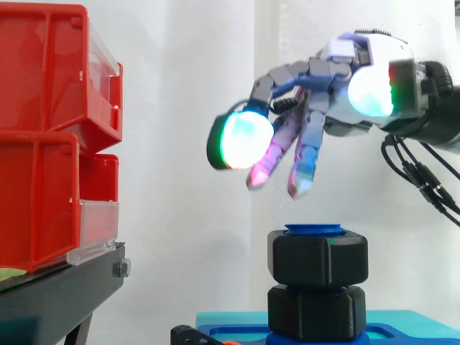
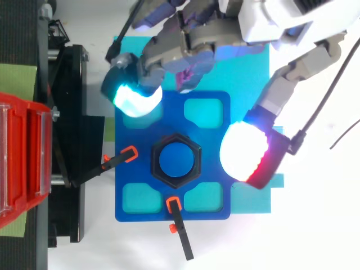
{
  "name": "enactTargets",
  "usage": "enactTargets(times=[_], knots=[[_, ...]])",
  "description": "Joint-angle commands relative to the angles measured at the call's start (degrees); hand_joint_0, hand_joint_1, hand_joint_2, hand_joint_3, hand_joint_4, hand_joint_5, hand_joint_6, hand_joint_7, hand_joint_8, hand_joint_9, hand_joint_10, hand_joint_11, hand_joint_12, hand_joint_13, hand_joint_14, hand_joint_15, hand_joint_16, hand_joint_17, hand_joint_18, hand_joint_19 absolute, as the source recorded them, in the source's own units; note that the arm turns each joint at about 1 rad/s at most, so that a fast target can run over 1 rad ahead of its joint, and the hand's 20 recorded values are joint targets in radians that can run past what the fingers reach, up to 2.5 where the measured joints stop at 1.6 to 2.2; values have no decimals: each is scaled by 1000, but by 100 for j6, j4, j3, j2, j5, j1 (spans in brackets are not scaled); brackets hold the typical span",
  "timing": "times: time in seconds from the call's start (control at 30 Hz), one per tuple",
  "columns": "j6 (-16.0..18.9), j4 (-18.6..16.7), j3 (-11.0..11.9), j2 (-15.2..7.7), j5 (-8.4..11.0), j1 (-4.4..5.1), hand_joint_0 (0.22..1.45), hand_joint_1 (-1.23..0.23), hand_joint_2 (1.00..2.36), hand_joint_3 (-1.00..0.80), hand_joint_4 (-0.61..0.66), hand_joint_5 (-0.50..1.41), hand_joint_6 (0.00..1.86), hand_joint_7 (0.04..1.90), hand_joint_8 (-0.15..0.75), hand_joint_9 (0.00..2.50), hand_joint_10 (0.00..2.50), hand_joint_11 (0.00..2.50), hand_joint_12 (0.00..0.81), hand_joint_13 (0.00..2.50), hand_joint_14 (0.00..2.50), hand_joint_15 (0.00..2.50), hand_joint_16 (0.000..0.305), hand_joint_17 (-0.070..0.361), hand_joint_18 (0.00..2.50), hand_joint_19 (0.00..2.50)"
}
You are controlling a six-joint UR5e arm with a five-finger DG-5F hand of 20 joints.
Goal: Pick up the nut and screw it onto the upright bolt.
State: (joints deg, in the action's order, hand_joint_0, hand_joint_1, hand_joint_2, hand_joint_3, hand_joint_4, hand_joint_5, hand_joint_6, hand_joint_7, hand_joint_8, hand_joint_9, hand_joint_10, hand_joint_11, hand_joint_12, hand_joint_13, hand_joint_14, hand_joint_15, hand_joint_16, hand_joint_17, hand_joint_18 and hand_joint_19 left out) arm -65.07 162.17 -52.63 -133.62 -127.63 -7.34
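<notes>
Side and top views. The hand [image 1: 338,72] enters from the right and hangs above the work, its fingers spread and relaxed, holding nothing. Its glowing fingertips [image 1: 244,140] point down and to the left, with a clear gap between the lowest of them and the blue top of the bolt [image 1: 314,228].

The black nut [image 1: 318,259] sits on the upright bolt, its upper face just under the bolt's top. Directly beneath it, touching, is a second black hexagonal piece [image 1: 316,313] that rests on the blue plate [image 2: 216,205]. From above, the nut's six edges are all uncovered and ring the round blue bolt end at the plate's centre.

One cyan-lit pad [image 2: 135,100] lies over the plate's upper left corner. A white-and-red pad [image 2: 244,152] lies over the plate's right edge, just beside the nut but apart from it. Two orange-tipped clamps [image 2: 129,153] grip the plate at its left and lower edges.

The plate lies on a cyan mat [image 2: 250,67] on the white bench [image 2: 315,225]. The red bins [image 1: 50,144] on the black stand [image 1: 57,295] are well apart to the left, with open room between them and the nut.
</notes>
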Motion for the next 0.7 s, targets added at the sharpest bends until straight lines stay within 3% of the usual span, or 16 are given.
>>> enactTargets(times=[0.0,0.13,0.17,0.3,0.67], knots=[[363,-159,16,2,-95,31,494,-429,1000,-500,270,-109,502,620,323,1135,0,0,389,745,0,0,62,139,470,0],[530,-432,-257,2,-60,93,479,-430,1000,-500,255,-114,501,598,308,963,0,0,393,577,0,0,66,148,264,0],[618,-713,-432,2,10,172,477,-431,1000,-500,255,-115,501,595,309,951,0,0,395,560,0,0,66,148,249,0],[697,-889,-599,2,116,242,475,-431,1000,-500,260,-115,501,601,307,884,0,0,400,518,0,0,67,151,194,0],[565,-854,-845,-7,265,365,476,-424,1000,-500,281,-103,501,622,316,927,0,0,399,558,0,0,66,148,217,0]])
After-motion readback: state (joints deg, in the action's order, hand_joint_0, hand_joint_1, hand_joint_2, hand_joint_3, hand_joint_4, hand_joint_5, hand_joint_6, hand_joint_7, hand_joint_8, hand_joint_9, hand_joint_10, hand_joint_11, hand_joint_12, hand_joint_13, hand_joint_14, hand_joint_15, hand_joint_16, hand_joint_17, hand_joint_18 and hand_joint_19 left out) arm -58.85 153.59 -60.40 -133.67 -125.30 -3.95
